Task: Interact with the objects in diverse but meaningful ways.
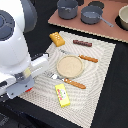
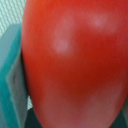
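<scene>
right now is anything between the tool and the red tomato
Nothing visible. In the wrist view the red round tomato fills the frame, right against a teal finger of the tool. In the exterior view the arm hides both, so contact cannot be confirmed there.

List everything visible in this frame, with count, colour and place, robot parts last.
tomato: one, red, fills the wrist view between teal fingers
bread block: one, orange-yellow, far corner of the mat
sausage: one, dark brown, far edge of the mat
yellow packet: one, near end of the mat
plate: one, tan, mat centre
knife and fork: wooden handles, flanking the plate
mat: one, pale striped
pots: two grey, on the pink board
bowl: one, beige, at the exterior view's right edge
robot arm: white, at the exterior view's left
</scene>
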